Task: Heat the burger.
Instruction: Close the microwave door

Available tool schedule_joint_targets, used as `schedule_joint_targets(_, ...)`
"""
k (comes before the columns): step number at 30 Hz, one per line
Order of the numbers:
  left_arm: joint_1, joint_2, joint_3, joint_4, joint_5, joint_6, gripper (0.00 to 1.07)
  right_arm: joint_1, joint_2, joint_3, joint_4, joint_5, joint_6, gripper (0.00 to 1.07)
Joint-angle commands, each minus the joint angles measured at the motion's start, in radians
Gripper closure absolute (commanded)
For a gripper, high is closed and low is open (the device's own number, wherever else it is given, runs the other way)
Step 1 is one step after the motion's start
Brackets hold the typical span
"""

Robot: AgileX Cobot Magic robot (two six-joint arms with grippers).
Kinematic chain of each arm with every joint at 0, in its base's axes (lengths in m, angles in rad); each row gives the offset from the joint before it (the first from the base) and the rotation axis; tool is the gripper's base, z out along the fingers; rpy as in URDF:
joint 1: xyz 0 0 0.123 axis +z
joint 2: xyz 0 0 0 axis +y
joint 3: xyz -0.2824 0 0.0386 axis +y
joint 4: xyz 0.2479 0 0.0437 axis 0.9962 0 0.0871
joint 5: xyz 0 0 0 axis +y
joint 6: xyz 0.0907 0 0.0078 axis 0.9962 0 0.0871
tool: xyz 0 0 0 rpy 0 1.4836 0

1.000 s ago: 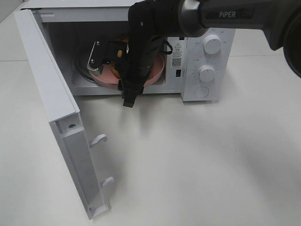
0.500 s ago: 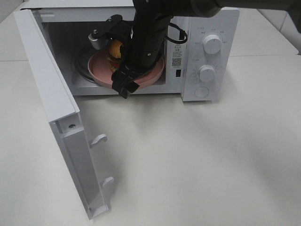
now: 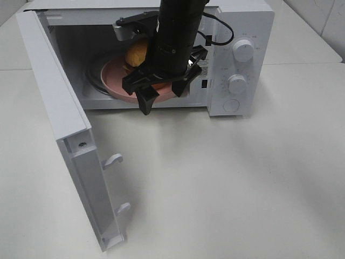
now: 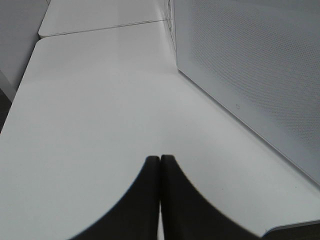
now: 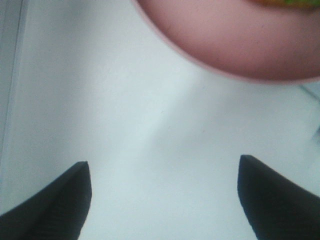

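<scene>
The burger [image 3: 137, 53], with its golden bun, sits on a pink plate [image 3: 114, 79] inside the open microwave [image 3: 242, 27]. My right gripper [image 3: 168, 89] hangs at the oven's mouth, just in front of the plate, with its black fingers spread wide and nothing between them. In the right wrist view the open gripper [image 5: 165, 196] stands clear of the pink plate [image 5: 240, 40], and a sliver of the burger [image 5: 287, 2] shows at the frame's edge. My left gripper [image 4: 160, 200] is shut and empty over the bare table beside the microwave door [image 4: 250, 75].
The microwave door [image 3: 59, 108] stands swung out toward the front left, its latch hooks [image 3: 114, 159] facing the table. Two dials [image 3: 242, 51] and a button sit on the panel at the right. The right arm hides part of the plate and cavity.
My right gripper has opened fully, let go of the plate and drawn back from the cavity. The plate with the burger stays inside on the turntable.
</scene>
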Motion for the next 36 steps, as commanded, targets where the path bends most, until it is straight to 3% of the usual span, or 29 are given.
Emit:
schedule_joint_targets(1, 0.001, -0.020, 0.000, -0.006, -0.014, -0.006, 1.06, 0.000, -0.010, -0.005, 0.031, 0.071, 0.013, 0.31)
schedule_joint_targets(9, 0.001, -0.020, 0.000, -0.006, -0.014, -0.006, 1.06, 0.000, -0.010, -0.005, 0.017, 0.193, 0.084, 0.31)
schedule_joint_targets(28, 0.001, -0.020, 0.000, -0.006, -0.014, -0.006, 1.06, 0.000, -0.178, -0.001, -0.075, 0.193, 0.147, 0.33)
schedule_joint_targets(36, 0.001, -0.020, 0.000, 0.020, -0.015, 0.018, 1.06, -0.015, -0.284, 0.109, -0.197, 0.193, 0.188, 0.33)
